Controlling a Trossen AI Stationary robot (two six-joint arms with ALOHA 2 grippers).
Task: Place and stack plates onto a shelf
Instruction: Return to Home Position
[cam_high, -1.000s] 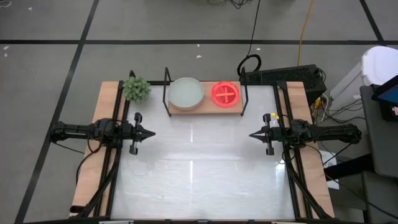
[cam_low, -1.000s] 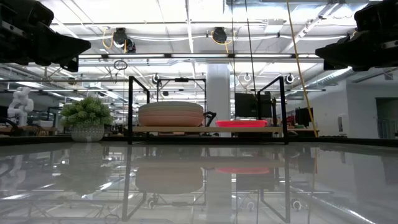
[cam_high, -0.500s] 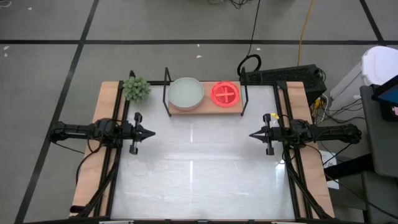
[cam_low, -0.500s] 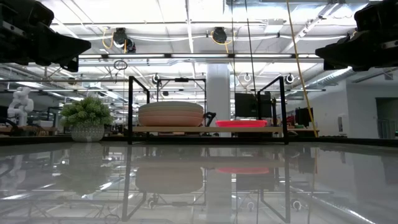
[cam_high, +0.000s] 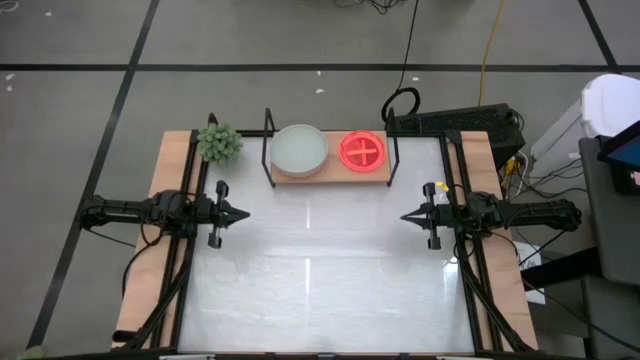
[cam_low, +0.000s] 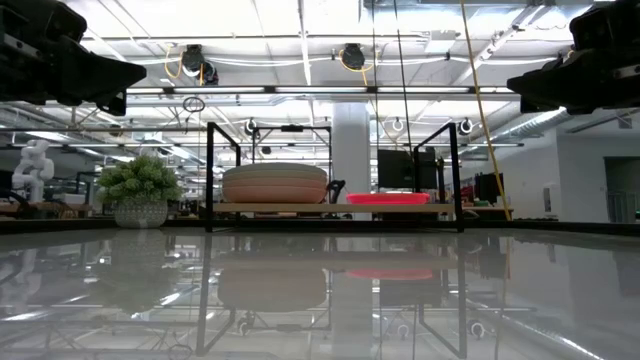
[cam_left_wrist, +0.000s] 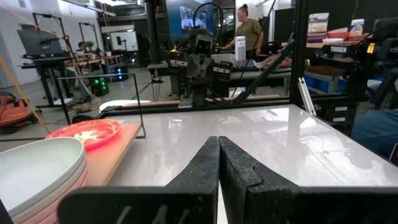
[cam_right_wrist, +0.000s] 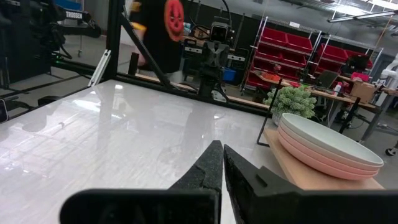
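The shelf (cam_high: 380, 177), a light-wood board in a black wire frame, stands at the table's far edge. On its left half rests a stack of large matte plates (cam_high: 299, 149), pale grey on top, pink below (cam_right_wrist: 329, 163). On its right half lie glossy hot-pink plates (cam_high: 362, 150). My left gripper (cam_high: 247, 213) hovers shut at the table's left side, pointing level toward the middle. My right gripper (cam_high: 403, 217) hovers shut at the right side, facing it. Both hold nothing.
A small potted green plant (cam_high: 218, 142) stands on the table's far left corner beside the shelf. The white tabletop (cam_high: 320, 270) between and in front of the grippers is bare. People and racks show in the room beyond the table.
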